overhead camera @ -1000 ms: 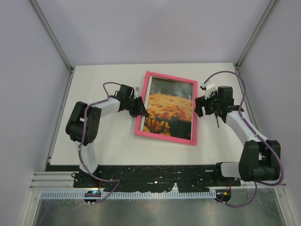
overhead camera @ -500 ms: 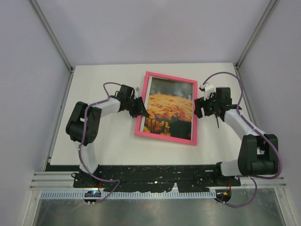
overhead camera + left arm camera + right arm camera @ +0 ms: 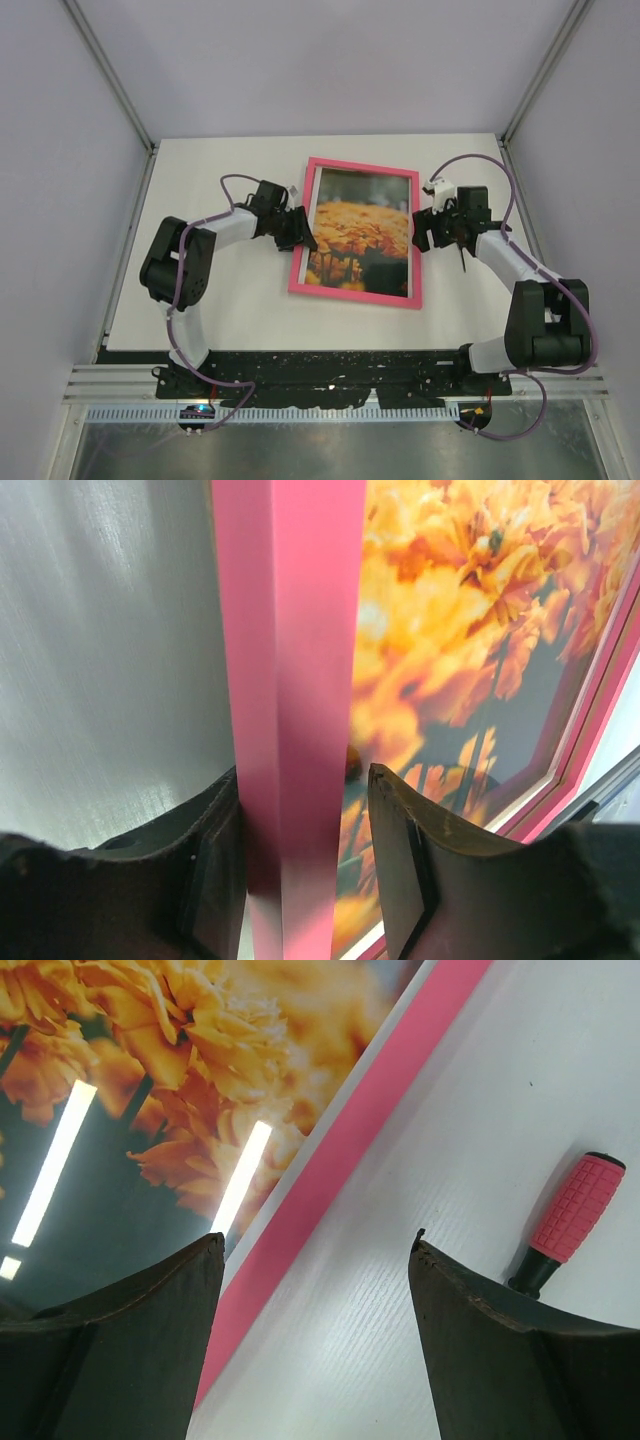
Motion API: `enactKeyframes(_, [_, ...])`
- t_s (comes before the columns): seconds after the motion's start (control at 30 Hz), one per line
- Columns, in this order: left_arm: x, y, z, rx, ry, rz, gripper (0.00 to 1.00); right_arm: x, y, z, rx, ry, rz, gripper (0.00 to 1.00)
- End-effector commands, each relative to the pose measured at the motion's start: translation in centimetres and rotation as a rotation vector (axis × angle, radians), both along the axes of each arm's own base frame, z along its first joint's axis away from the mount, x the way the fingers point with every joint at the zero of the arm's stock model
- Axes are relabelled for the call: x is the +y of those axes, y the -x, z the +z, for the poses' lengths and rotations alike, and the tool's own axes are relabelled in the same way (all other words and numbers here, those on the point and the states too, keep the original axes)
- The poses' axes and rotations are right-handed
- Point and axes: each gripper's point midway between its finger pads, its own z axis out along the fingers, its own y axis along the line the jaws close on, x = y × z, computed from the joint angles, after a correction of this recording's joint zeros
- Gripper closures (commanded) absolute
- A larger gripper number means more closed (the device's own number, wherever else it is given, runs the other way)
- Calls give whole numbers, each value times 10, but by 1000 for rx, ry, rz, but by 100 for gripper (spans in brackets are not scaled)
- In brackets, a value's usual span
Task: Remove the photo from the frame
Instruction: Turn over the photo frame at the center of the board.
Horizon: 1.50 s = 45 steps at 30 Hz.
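Frame: the thin bright-pink frame [image 3: 352, 295] lies about midway between the left and right edges of the white desk [image 3: 230, 305], closer to the far edge than to the near one. Its long sides run near to far, slightly skewed against the desk's edges.
Photo: the photo [image 3: 362, 228] sits inside the frame, face up. Orange-yellow flowers fill its middle and a dark blurred band lies toward the far edge. Pink rail shows on all four sides of it.
Surface: in the right wrist view, bright strips of light are mirrored on the print.
Left gripper: the left gripper [image 3: 303, 772] straddles the frame's left rail, roughly halfway along it. One finger lies against the rail's outer face on the desk side. The other stands over the print, and a thin sliver of flowers shows between it and the rail. The jaws sit slack around the rail, released rather than clenched.
Frame's left side: whether it rests flat or is tipped up cannot be told.
Right gripper: the right gripper [image 3: 316, 1238] hovers at the frame's right rail, jaws spread wide and grasping nothing. One finger is over the print's right margin and the other over bare desk, with the rail running through the gap between them.
Tool: a small tool [image 3: 577, 1218] with a ribbed pink handle and a dark shaft lies on the desk to the right of the frame. It is near the right gripper's outer finger and apart from the rail.
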Motion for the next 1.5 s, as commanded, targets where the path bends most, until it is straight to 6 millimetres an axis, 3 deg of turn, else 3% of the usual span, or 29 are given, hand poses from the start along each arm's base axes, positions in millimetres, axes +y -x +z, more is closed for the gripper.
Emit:
enactKeyframes(0.0, [24,5,-18,-11,-154,12,47,-1,-8,2,-16,-7,-8,22])
enactKeyframes(0.5, [-7,19,-16,-2,-106,-75,44,-7,-9,-4,5,26,-27,22])
enactKeyframes(0.53, [-9,20,-16,-1,-102,-84,43,-17,-10,-4,7,28,-55,22])
enactKeyframes(0.73, [-23,28,-17,10,-92,-130,43,-21,-11,-4,9,34,-66,22])
enactKeyframes(1.2, [7,14,-16,-11,-304,-97,41,-24,-10,-17,55,35,-86,22])
enactKeyframes(1.47, [6,12,-15,-14,-303,-103,44,-29,-9,-28,91,38,-118,22])
